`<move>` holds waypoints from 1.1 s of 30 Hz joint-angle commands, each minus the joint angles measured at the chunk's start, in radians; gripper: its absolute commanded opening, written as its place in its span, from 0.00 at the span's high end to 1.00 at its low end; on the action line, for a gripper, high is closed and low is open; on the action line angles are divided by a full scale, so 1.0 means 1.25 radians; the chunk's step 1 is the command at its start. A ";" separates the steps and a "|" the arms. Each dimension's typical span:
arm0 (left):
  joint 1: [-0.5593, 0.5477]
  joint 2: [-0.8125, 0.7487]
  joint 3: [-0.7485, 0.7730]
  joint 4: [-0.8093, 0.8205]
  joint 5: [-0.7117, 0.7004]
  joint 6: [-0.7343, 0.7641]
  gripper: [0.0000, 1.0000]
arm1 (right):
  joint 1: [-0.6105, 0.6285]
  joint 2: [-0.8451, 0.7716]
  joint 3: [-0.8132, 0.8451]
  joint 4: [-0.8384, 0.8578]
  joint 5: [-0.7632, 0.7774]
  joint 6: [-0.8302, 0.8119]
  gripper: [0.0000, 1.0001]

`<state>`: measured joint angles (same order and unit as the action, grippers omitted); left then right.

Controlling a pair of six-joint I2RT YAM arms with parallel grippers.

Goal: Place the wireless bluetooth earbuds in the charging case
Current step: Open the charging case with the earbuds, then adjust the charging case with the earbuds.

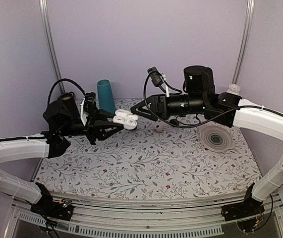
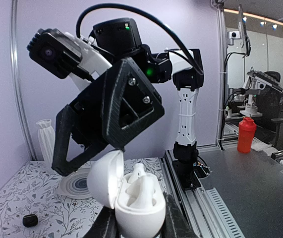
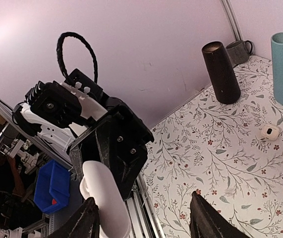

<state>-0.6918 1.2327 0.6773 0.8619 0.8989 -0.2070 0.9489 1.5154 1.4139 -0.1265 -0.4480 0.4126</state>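
My left gripper point(image 2: 139, 224) is shut on the charging case point(image 2: 142, 210), holding it above the table with its lid point(image 2: 103, 178) swung open to the left. Two white earbuds sit in the case, one in front point(image 2: 150, 191) and one behind point(image 2: 138, 172), their tops rising above the rim. In the top view the case point(image 1: 125, 119) hangs at the left gripper point(image 1: 117, 122), and my right gripper point(image 1: 138, 112) is right beside it. In its own view the right gripper point(image 3: 146, 219) is open, its left finger point(image 3: 88, 222) next to the case lid point(image 3: 105, 198), with nothing between the fingers.
A teal cup point(image 1: 105, 95) and a dark cup point(image 3: 221, 72) stand at the back left. A round white disc with a dark centre point(image 1: 217, 138) lies at the right. A small black lump point(image 2: 30, 219) and a small white piece point(image 3: 269, 131) lie on the flowered cloth.
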 commanded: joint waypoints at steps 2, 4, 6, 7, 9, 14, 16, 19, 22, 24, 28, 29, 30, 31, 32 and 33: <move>-0.001 -0.009 -0.008 -0.009 0.037 -0.010 1.00 | -0.011 0.000 0.007 0.017 -0.022 0.029 0.38; -0.001 -0.006 -0.007 -0.014 0.036 -0.013 1.00 | -0.011 -0.003 -0.006 0.041 -0.060 0.022 0.36; 0.000 0.000 -0.004 -0.013 0.042 -0.020 1.00 | -0.011 -0.012 -0.029 0.082 -0.093 0.022 0.29; -0.001 0.002 -0.004 -0.010 0.045 -0.023 1.00 | -0.012 -0.013 -0.035 0.095 -0.108 0.023 0.26; -0.001 0.006 -0.002 -0.007 0.048 -0.029 1.00 | -0.007 -0.010 -0.036 0.104 -0.134 0.022 0.22; -0.002 0.004 -0.003 0.002 0.034 -0.026 1.00 | 0.002 0.003 -0.041 0.098 -0.129 0.021 0.10; -0.004 -0.001 -0.006 0.008 0.017 -0.012 1.00 | 0.001 -0.002 -0.073 0.144 -0.128 0.051 0.06; -0.009 -0.014 -0.022 0.023 -0.042 0.027 1.00 | 0.002 -0.021 -0.142 0.228 -0.098 0.126 0.02; -0.015 -0.025 -0.036 0.054 -0.086 0.073 1.00 | 0.001 -0.060 -0.244 0.344 -0.052 0.187 0.01; -0.021 -0.029 -0.043 0.062 -0.106 0.108 1.00 | 0.003 -0.083 -0.303 0.435 -0.039 0.225 0.01; -0.038 -0.034 -0.059 0.093 -0.153 0.185 1.00 | 0.012 -0.107 -0.380 0.578 -0.021 0.267 0.01; -0.042 -0.033 -0.062 0.097 -0.159 0.204 1.00 | 0.017 -0.106 -0.387 0.595 -0.017 0.269 0.01; -0.045 -0.031 -0.064 0.100 -0.159 0.235 1.00 | 0.021 -0.104 -0.388 0.601 -0.011 0.267 0.01; -0.050 -0.028 -0.068 0.110 -0.158 0.263 1.00 | 0.025 -0.100 -0.389 0.608 -0.007 0.266 0.01; -0.055 -0.028 -0.076 0.125 -0.161 0.292 1.00 | 0.027 -0.095 -0.387 0.615 -0.003 0.266 0.01; -0.062 -0.028 -0.087 0.143 -0.173 0.317 1.00 | 0.027 -0.089 -0.385 0.623 -0.002 0.270 0.01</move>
<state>-0.7353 1.2064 0.6025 0.9424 0.7368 0.0227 0.9665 1.4189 0.9363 0.4942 -0.4873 0.7136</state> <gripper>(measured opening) 0.231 0.989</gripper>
